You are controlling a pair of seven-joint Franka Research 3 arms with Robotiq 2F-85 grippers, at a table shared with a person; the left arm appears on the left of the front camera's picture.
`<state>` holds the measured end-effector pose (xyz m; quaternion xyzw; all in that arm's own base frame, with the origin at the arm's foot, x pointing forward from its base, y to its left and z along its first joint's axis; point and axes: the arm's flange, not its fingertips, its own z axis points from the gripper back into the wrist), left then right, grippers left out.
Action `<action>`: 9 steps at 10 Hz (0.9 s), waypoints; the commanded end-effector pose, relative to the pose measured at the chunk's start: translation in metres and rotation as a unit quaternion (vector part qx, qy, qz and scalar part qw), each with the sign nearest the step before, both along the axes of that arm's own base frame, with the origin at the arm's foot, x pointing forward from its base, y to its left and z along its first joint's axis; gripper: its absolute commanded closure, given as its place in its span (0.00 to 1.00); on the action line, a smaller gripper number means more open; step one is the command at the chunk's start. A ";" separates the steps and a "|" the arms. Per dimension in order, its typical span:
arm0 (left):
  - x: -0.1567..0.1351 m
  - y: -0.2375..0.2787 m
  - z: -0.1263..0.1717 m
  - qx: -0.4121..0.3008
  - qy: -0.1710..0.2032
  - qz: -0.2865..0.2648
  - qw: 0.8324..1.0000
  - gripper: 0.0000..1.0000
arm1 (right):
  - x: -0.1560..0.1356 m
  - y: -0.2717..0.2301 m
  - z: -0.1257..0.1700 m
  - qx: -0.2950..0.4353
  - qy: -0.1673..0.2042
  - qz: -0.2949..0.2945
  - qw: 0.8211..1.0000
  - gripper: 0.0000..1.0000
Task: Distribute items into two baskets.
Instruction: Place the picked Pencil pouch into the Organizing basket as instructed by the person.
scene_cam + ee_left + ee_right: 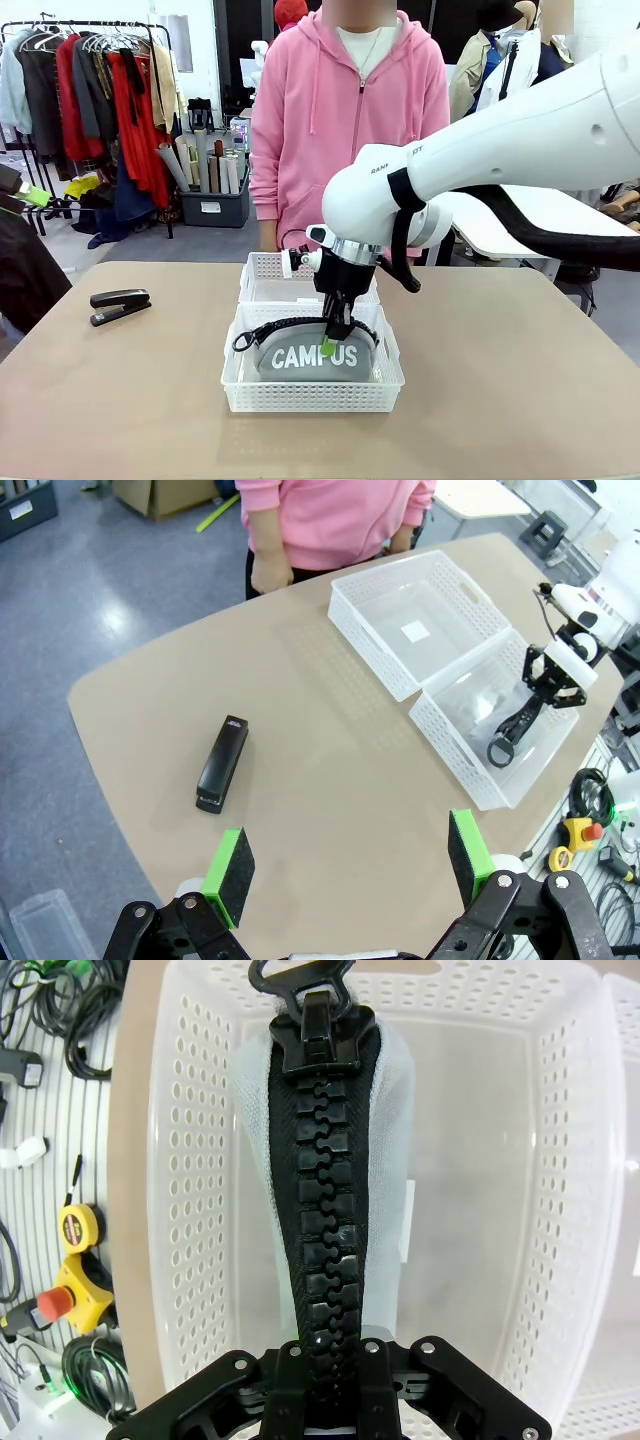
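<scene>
At lower centre of the front view, the near basket [240,395] contains the grey CAMPUS pouch [300,358], standing on edge with its zipper uppermost. Risk: if the arm rises before release, the pouch would likely lift out and may drag the light basket along; a snag on the zipper would do likewise. Right fingers [335,335] are fully closed, pinching the zipper ridge. Left fingers [232,872] are spread wide, holding nothing, above bare tabletop [330,770]. Farther left lies the stapler [120,305]; the far basket [262,275] stands empty behind.
</scene>
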<state>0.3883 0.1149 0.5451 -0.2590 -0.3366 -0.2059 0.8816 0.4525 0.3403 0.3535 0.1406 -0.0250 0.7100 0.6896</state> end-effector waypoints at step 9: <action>0.000 0.001 0.000 -0.006 -0.007 -0.005 1.000 0.00 | 0.005 -0.004 0.014 0.013 -0.018 0.002 1.000 0.00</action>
